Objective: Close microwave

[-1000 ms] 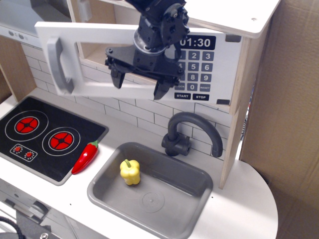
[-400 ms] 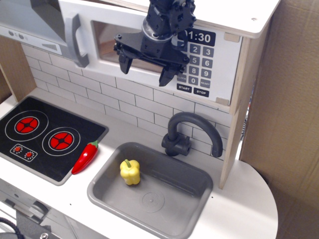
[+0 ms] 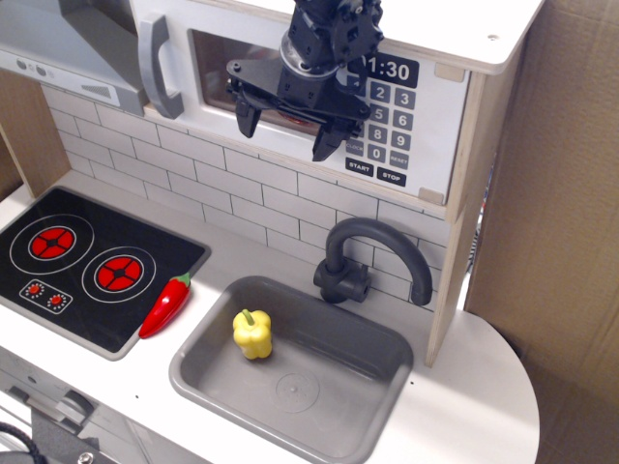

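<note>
The toy microwave [image 3: 406,145] sits under the wooden top shelf, with a black keypad [image 3: 385,121] showing 1:30. Its white door [image 3: 208,116] with a clear window and grey vertical handle [image 3: 158,68] lies nearly flat against the microwave front. My black gripper [image 3: 287,126] is open and empty, with its fingers [image 3: 327,142] spread in front of the door's right part, against or very close to the door. The arm above hides part of the window and the keypad's left edge.
A dark grey faucet [image 3: 363,256] stands below the microwave, behind a grey sink [image 3: 382,382] holding a yellow pepper [image 3: 252,333]. A red chilli [image 3: 167,303] lies beside the black stove [image 3: 87,261]. A grey range hood [image 3: 63,43] is at upper left.
The door has swung from partly open to nearly flat against the microwave. My gripper moved back with it, staying open.
</note>
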`<action>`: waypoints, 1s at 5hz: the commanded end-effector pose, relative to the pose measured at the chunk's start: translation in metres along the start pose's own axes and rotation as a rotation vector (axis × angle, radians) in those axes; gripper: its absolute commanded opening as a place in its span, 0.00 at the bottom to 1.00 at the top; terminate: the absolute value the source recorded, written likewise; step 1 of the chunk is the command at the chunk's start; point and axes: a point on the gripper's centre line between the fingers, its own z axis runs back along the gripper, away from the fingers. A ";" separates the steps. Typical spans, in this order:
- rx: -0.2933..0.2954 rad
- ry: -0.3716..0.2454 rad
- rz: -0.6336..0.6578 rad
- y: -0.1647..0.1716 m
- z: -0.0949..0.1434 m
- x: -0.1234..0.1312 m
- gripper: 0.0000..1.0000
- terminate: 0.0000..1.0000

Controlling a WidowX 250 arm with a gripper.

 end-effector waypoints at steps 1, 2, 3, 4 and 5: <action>-0.005 -0.199 0.081 -0.001 0.007 0.021 1.00 0.00; -0.011 -0.162 0.063 -0.004 0.009 0.019 1.00 0.00; -0.021 0.079 0.075 -0.017 0.030 -0.008 1.00 0.00; -0.036 0.218 0.110 -0.036 0.044 -0.056 1.00 0.00; -0.090 0.273 0.135 -0.045 0.041 -0.081 1.00 0.00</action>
